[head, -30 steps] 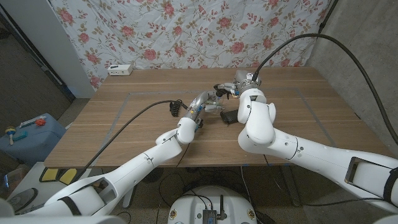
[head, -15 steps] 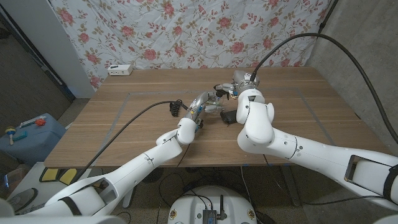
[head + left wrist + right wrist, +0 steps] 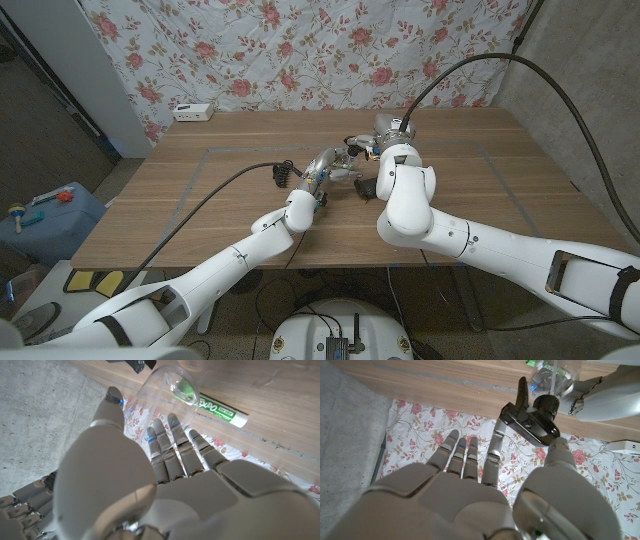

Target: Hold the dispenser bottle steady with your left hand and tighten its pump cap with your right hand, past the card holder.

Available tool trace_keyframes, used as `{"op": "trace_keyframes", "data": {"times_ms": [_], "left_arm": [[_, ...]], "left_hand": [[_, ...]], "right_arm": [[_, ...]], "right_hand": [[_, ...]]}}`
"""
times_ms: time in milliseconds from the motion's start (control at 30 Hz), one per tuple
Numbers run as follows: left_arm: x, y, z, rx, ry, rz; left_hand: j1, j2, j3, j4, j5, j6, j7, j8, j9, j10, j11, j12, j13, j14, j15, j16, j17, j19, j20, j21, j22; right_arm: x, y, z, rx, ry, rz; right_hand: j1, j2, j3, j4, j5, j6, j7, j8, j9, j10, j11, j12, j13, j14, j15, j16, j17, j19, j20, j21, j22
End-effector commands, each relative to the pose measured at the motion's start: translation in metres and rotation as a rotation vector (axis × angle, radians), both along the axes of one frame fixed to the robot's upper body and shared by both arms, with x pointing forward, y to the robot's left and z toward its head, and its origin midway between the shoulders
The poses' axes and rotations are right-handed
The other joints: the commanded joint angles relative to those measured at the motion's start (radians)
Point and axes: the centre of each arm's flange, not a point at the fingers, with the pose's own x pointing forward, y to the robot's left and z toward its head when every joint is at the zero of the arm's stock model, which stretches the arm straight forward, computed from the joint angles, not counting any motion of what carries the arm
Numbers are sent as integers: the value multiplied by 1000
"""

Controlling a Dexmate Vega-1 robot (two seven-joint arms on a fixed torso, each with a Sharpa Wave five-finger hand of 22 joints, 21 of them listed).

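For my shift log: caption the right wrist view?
Right hand pinching black pump cap of clear bottle held by left hand.

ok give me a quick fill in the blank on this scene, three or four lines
1. The clear dispenser bottle is held by the robot's ____ hand.
2. The black pump cap is held between the thumb and index fingertip of the ____ hand.
3. A marker with a ____ cap lies on the table behind the bottle.
4. The cloth behind the table is printed with ____.

Missing words: left; right; green; flowers
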Motion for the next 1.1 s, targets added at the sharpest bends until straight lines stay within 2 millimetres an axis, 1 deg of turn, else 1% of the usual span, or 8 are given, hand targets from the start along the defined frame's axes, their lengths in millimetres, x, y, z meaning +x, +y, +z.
{"op": "trace_keyframes", "data": {"times_ms": [33, 200, 300, 467, 533, 767, 967, 1100], "left_arm": [[1, -1, 0, -2, 3, -8], [2, -2, 0, 1, 5, -10], [2, -2, 0, 1, 6, -11], [3, -3, 0, 2, 8, -12], [2, -3, -1, 0, 9, -12], [2, -3, -3, -3, 14, -10], [2, -3, -4, -5, 11, -14], [2, -3, -5, -7, 14, -12]], "left_hand": [[-50, 142, 64, 66, 2, 184, -30, 10, 3, 20, -15, 2, 6, 24, -82, 8, 2, 6, -108, 1, 2], [-53, 141, 64, 66, 1, 184, -31, 9, 3, 23, -17, 1, 7, 26, -82, 8, 2, 6, -108, 1, 2], [-56, 141, 64, 67, 1, 185, -32, 10, 3, 24, -18, 1, 8, 27, -81, 9, 2, 6, -108, 1, 2], [-57, 141, 65, 67, 1, 185, -32, 9, 2, 25, -19, 0, 9, 27, -80, 8, 1, 6, -108, 0, 2], [-57, 140, 65, 66, 1, 186, -33, 9, 2, 25, -19, 0, 9, 28, -81, 8, 1, 6, -108, 0, 2], [-61, 141, 66, 68, 1, 186, -32, 9, 2, 25, -19, -2, 10, 29, -82, 9, 2, 6, -108, 0, 2], [-64, 140, 66, 69, 0, 188, -36, 9, 2, 27, -20, -2, 11, 29, -81, 8, 2, 6, -109, 1, 2], [-63, 140, 67, 67, 1, 187, -33, 9, 2, 26, -19, -4, 12, 30, -80, 9, 2, 6, -108, 1, 2]], "right_arm": [[3, 2, 0, -14, -4, -23], [3, 2, -1, -10, -17, -35], [4, 2, -2, -9, -17, -38], [4, 2, -3, -10, -22, -46], [5, 2, -3, -8, -22, -49], [6, 2, -4, -11, -28, -61], [7, 3, -5, -14, -26, -66], [7, 3, -5, -12, -32, -71]], "right_hand": [[2, 3, -1, 0, 0, 16, -3, 11, 5, 10, -3, 0, 2, 14, -5, 6, 6, 10, -5, 7, 5], [5, 7, 2, -1, 0, 35, -16, 25, 10, 19, -9, 1, 2, 22, -10, 8, 7, 18, -8, 8, 5], [10, 9, 4, -3, 1, 38, -18, 30, 12, 26, -11, 2, 2, 27, -16, 9, 7, 23, -9, 9, 5], [14, 12, 6, -4, 1, 48, -21, 38, 16, 32, -14, 2, 2, 30, -17, 9, 8, 27, -10, 9, 5], [20, 17, 10, -5, 2, 58, -24, 46, 19, 37, -16, 3, 3, 35, -20, 11, 8, 29, -11, 9, 5], [35, 15, 14, -13, 3, 89, -30, 70, 27, 53, -25, 5, 3, 45, -26, 12, 8, 41, -16, 10, 5], [49, 19, 19, -17, 5, 103, -41, 84, 35, 60, -28, 4, 4, 53, -32, 14, 8, 50, -17, 11, 5], [62, 21, 24, -20, 7, 124, -45, 102, 42, 66, -34, 3, 4, 57, -34, 15, 8, 53, -21, 10, 5]]}}
